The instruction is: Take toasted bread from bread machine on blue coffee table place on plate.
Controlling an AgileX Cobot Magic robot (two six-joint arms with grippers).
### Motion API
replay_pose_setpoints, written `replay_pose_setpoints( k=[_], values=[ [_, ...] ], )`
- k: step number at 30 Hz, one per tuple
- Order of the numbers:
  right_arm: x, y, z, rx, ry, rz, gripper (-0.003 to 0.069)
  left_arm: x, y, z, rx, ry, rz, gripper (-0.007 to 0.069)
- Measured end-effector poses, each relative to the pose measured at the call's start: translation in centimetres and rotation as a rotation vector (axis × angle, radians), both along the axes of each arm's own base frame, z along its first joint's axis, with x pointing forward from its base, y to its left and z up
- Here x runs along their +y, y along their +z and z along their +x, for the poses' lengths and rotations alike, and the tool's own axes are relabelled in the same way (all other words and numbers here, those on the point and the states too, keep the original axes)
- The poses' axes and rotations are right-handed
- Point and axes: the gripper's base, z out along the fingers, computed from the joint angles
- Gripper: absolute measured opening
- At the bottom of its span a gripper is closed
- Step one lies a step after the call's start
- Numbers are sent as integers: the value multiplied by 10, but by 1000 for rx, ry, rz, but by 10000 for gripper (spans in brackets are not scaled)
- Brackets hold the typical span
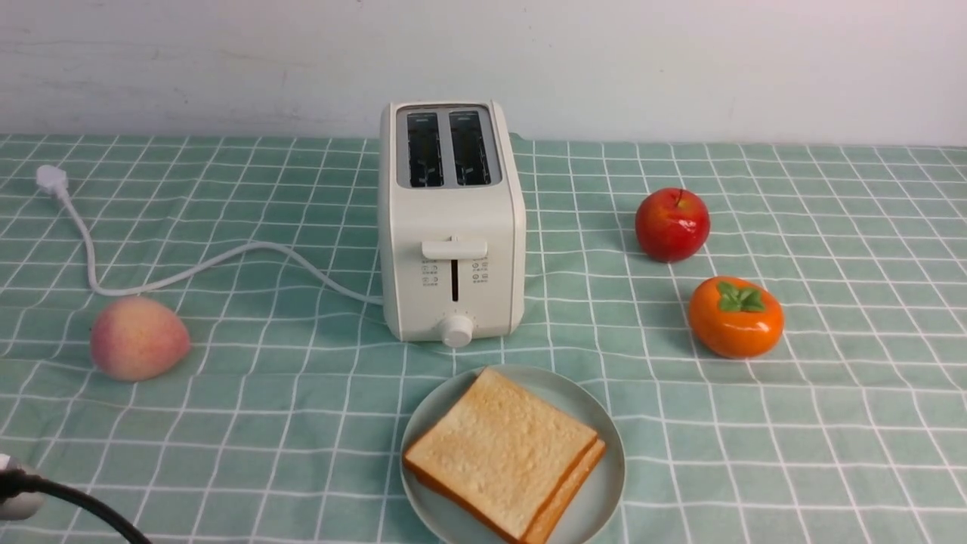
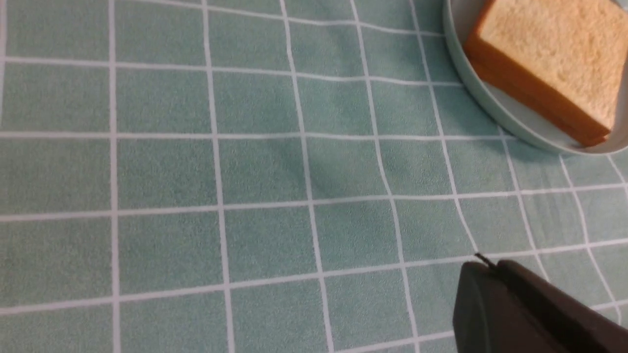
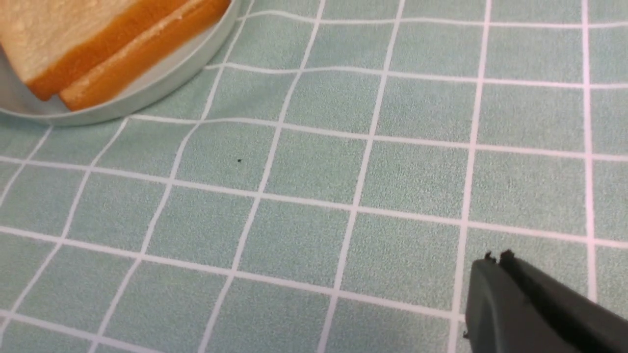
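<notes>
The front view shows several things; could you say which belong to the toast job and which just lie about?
Job: two golden-tan square toast slices; round pale blue-green plate; boxy cream-white toaster; mint-green grid-cloth table.
Lying about: red apple; orange persimmon; pink-yellow peach.

The plate [image 1: 604, 483] loses its near rim to the front view's bottom edge, and with it the nearest corner of the toasted bread [image 1: 498, 449]; the lower slice is mostly hidden under the upper one. The printed icons [image 1: 430, 272] on the bread machine [image 1: 452, 227] are too small to read. The wrist views crop the left end effector [image 2: 490, 267] and right end effector [image 3: 495, 260] to dark tips at a frame corner
</notes>
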Motion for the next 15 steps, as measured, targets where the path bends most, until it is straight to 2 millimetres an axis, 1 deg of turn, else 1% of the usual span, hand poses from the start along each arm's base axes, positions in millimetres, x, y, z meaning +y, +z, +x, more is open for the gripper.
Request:
replay_pose_setpoints(
  k=[8,12,13,14,15],
  values=[
    [0,0,0,-2,-1,0,-8,0,-1,-1,8,-2,4,-14],
    [0,0,0,-2,-1,0,-8,2,1,-4,-21,-8,4,-14],
    [0,0,0,-2,-1,0,-8,5,7,-8,-101,-16,5,-14],
    [0,0,0,-2,-1,0,-8,6,7,-9,-112,-16,5,-14],
    [0,0,0,-4,-2,0,-6,11,16,-15,-254,-13,-7,-14]
  ],
)
